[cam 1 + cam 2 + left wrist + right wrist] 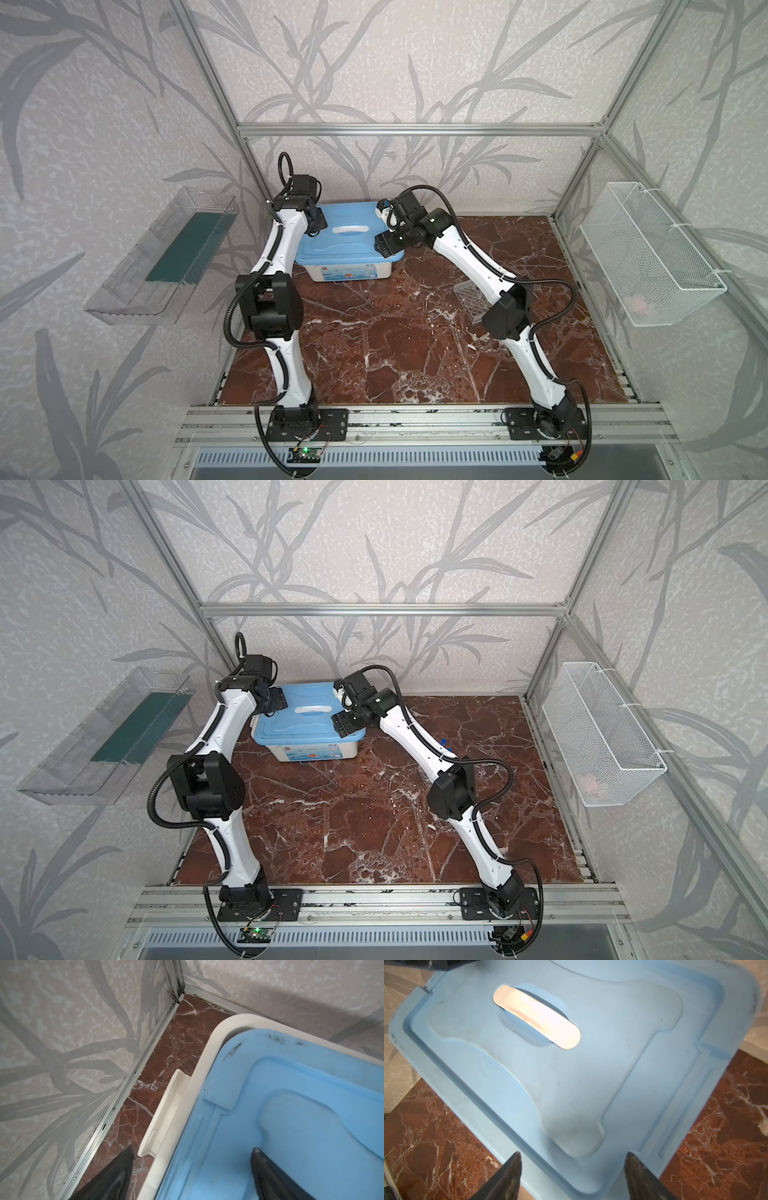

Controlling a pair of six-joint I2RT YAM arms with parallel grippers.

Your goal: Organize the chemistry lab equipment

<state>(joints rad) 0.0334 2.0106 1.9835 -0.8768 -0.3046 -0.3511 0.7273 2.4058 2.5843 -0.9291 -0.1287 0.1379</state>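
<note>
The left gripper (192,1150) stands wide. One dark finger is over the marble tabletop (182,1028) and one over the blue lid (291,1126), so the jaws straddle the rim of the white tub (212,1047) and its side latch (166,1109), low in the left wrist view. Nothing sits between them; whether a finger touches the lid I cannot tell. The right gripper (573,1155) is likewise spread apart and empty, at the bottom of the right wrist view over a corner of the lid, with the white handle (537,1016) at upper left. In both top views the left gripper is at the lid's left end and the right gripper at its front right corner, a little above the frame's centre. The clear grid-holed rack (471,301) lies on the marble right of centre, partly hidden by the right arm's elbow and well apart from the tub. In a top view a small blue cap (444,742) shows just beside the right forearm. A clear bin (166,257) hangs at far left and a white wire basket (648,257) at far right.
</note>
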